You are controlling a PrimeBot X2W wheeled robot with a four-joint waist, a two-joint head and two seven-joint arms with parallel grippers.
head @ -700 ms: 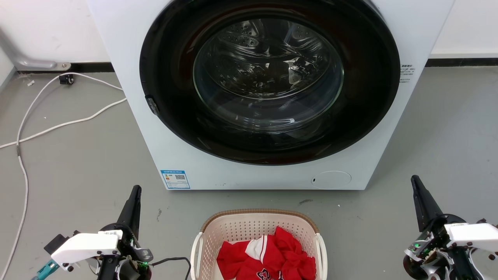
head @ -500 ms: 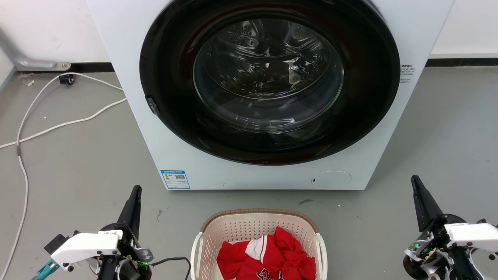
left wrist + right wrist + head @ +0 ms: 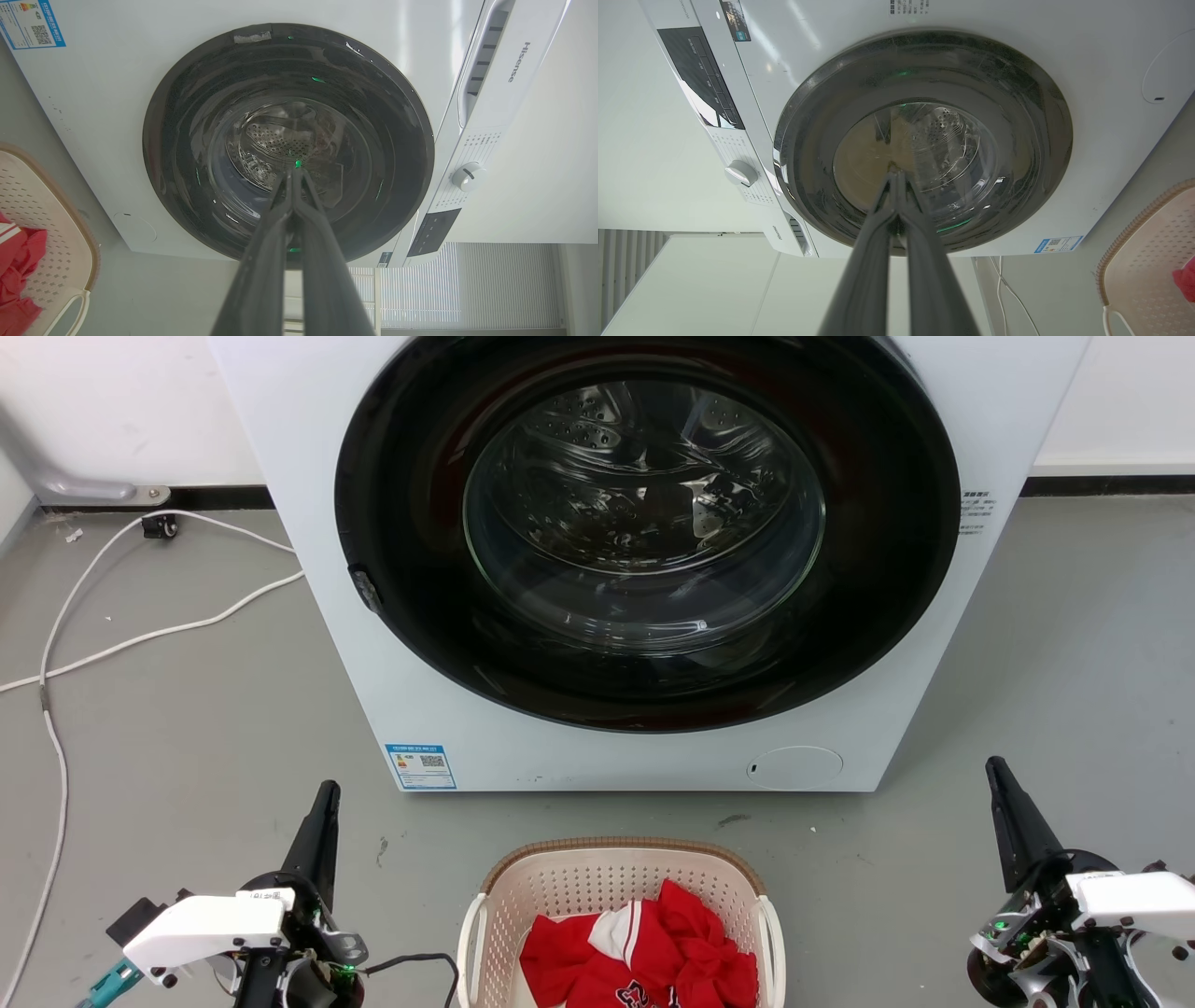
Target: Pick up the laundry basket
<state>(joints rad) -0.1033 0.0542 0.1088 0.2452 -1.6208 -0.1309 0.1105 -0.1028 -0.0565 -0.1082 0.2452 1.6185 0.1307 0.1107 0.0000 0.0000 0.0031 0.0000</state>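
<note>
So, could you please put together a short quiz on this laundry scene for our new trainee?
1. True or false: the left gripper is holding the basket.
2. What lies in the basket? A. red clothes B. white towels C. nothing
3. Fill in: the basket stands on the floor, in front of the washer and ___ the left gripper and the right gripper.
Key: 1 false: it is shut on nothing and apart from the basket. 2 A. 3 between.
</note>
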